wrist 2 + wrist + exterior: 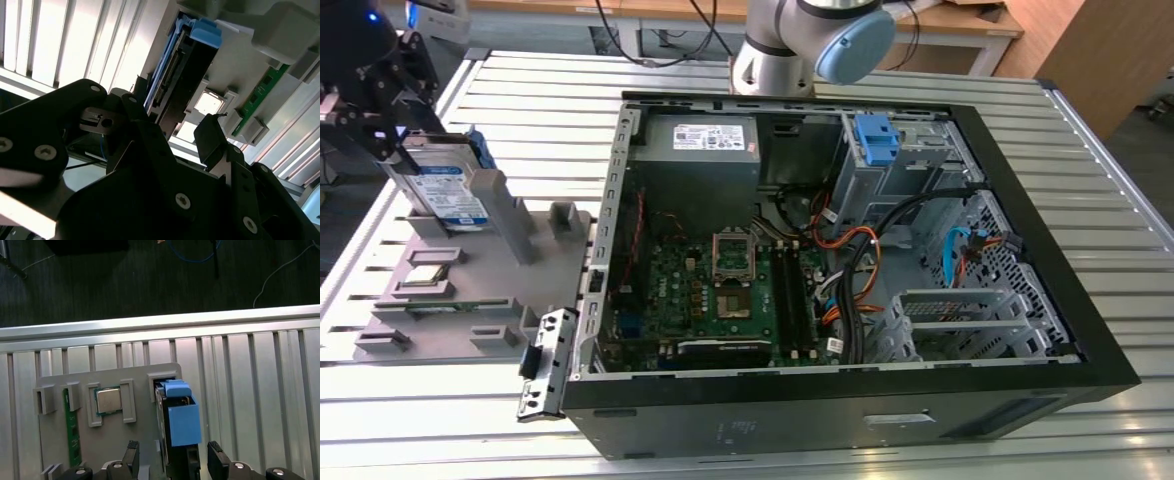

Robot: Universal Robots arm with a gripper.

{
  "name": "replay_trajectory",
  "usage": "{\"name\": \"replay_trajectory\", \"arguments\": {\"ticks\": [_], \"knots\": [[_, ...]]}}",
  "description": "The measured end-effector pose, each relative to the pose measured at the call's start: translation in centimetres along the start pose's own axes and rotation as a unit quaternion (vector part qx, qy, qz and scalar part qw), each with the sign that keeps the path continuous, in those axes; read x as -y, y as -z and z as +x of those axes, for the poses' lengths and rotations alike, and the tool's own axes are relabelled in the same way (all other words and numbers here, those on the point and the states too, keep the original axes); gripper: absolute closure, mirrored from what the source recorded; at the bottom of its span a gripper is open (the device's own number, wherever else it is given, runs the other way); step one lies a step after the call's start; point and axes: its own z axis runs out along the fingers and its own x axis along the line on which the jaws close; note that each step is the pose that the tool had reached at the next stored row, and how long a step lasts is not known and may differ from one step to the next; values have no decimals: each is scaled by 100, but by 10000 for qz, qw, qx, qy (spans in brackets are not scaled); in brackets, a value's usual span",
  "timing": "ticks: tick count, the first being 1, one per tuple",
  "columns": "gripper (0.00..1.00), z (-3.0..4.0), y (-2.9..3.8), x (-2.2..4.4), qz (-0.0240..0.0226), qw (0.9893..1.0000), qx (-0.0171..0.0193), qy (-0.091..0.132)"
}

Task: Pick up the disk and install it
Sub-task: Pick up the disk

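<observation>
Above the holder (105, 440), the tool (173, 449), spread apart, straddles the upright disk (181, 426); closing off-centre could tilt and jam it.

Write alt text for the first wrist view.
The disk, edge-on in its blue carrier, stands upright in a slot of a grey fixture, flanked by the open gripper with a gap on each side. A processor chip and a green memory stick sit in neighbouring holders; the fixture rests on a slatted metal table.
</observation>
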Motion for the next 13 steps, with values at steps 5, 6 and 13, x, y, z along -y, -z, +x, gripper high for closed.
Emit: {"name": "replay_trajectory", "arguments": {"ticks": [5, 6, 13], "knots": [[35, 0, -9, 9, -1, 10000, 1, 0], [35, 0, -8, 9, -3, 10000, 3, 0], [35, -1, -12, 16, -3, 10000, 19, 4]]}}
